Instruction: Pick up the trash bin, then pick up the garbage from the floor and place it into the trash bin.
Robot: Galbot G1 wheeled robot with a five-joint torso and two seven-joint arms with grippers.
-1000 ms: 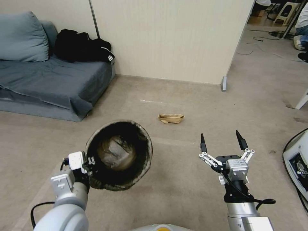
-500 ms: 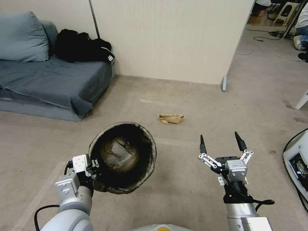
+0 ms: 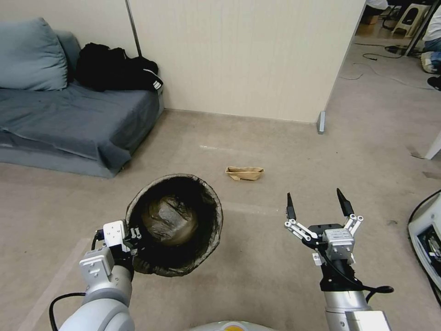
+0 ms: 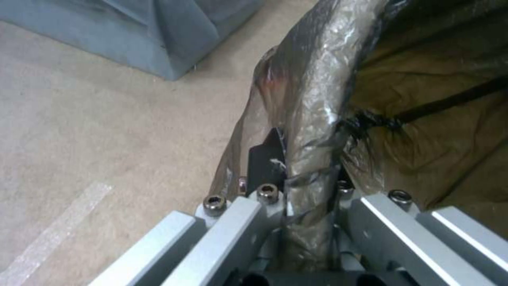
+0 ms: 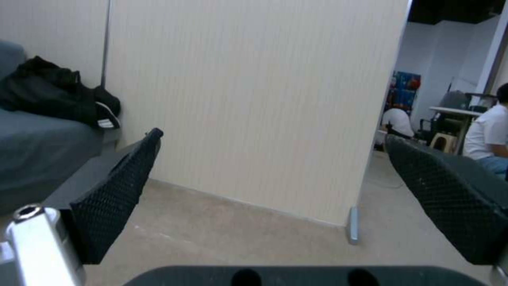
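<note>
The trash bin (image 3: 177, 225), round and lined with a dark brown-black bag, hangs above the floor at lower left, tilted with its mouth toward me. My left gripper (image 3: 133, 234) is shut on its near rim; the left wrist view shows the bagged rim (image 4: 312, 131) pinched between the jaws. A crumpled brown paper bag, the garbage (image 3: 245, 172), lies on the floor ahead, between the two arms and farther off. My right gripper (image 3: 317, 204) hovers open and empty at lower right, its black fingertips (image 5: 119, 186) spread wide and pointing forward.
A grey sofa (image 3: 69, 119) with a cushion and a black garment (image 3: 117, 69) stands at the left. A beige partition wall (image 3: 248, 55) ends in a post (image 3: 321, 122) ahead. White equipment (image 3: 427, 230) sits at the right edge. Bare carpet surrounds the paper bag.
The left arm carried the bin slightly right, then held. The whole view shifted a little, so the camera moved. The right gripper stayed open in place.
</note>
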